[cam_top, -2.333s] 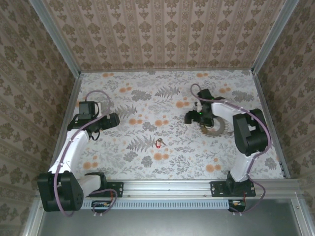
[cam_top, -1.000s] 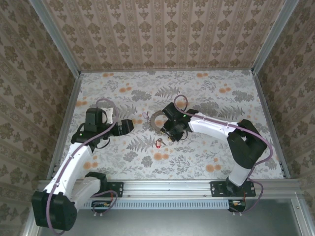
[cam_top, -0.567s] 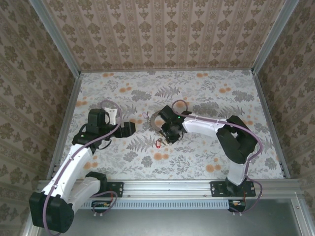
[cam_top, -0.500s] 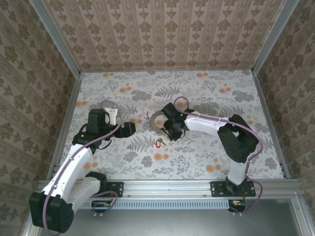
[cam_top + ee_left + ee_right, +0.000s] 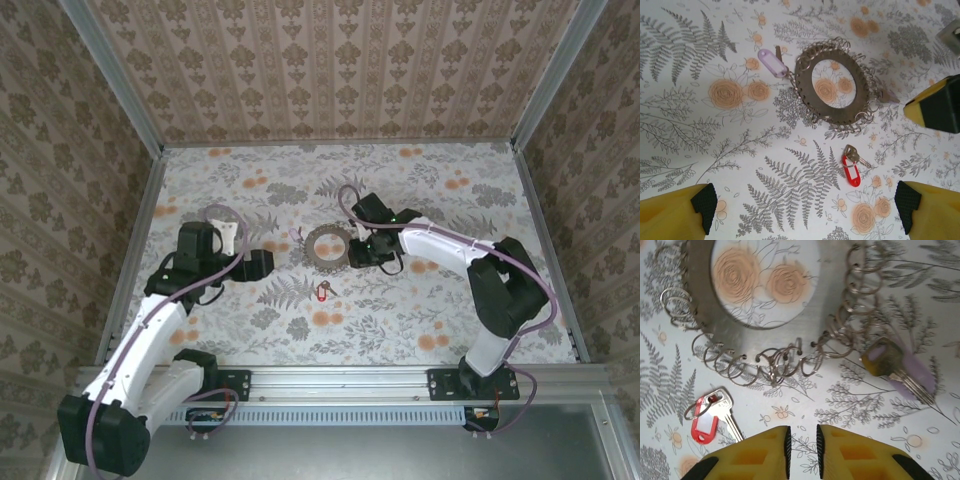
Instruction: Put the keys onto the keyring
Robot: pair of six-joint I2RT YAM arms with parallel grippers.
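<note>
Plenty of bare room on the flower-print desk (image 5: 430, 310), and the walls are well away from everything. The left claw (image 5: 805, 207) is spread wide. The right claw (image 5: 802, 447) is partly open, a small gap between its fingers, pinching nothing. The flat grey metal keyring fringed with small wire loops (image 5: 802, 82) lies mid-frame in the top view, with the right claw just to its right. The small silver key with a red plastic tag (image 5: 710, 417) lies loose just below the ring, at lower left in the right wrist view, blade slanting down-right. The right claw looks much nearer. I'd bet on the right one, though the left is open wider.
</note>
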